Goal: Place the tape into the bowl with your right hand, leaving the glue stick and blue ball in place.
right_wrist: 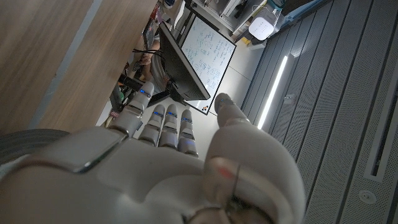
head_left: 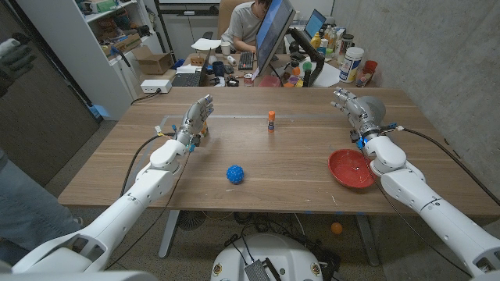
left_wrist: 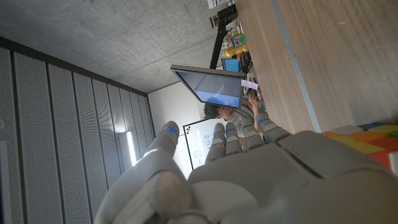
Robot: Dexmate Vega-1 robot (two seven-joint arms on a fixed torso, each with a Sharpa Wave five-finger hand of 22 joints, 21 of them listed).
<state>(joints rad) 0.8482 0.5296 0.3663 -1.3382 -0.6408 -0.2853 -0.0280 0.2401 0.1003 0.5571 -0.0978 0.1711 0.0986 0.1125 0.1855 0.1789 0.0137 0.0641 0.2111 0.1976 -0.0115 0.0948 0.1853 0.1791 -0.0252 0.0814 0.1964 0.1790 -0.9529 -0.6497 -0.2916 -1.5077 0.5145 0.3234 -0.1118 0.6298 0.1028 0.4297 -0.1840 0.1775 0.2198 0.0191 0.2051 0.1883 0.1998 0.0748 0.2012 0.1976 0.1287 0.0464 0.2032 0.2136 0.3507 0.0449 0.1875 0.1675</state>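
A grey tape roll [head_left: 375, 107] lies at the table's far right, and its rim [right_wrist: 15, 150] also shows in the right wrist view. My right hand [head_left: 350, 105] stands just left of the roll, fingers stretched out and apart, holding nothing. The red bowl [head_left: 353, 169] sits nearer on the right, beside my right forearm. An orange-capped glue stick [head_left: 271, 119] stands upright at the far middle. The blue ball [head_left: 235, 173] lies at the table's centre. My left hand [head_left: 197, 119] is raised at the far left, with its fingers [left_wrist: 217, 140] straight and empty.
A multicoloured block [left_wrist: 373, 134] lies by my left hand. Behind the table a person works at a cluttered desk with monitors [head_left: 269, 31]. Another person stands at the left edge [head_left: 19, 195].
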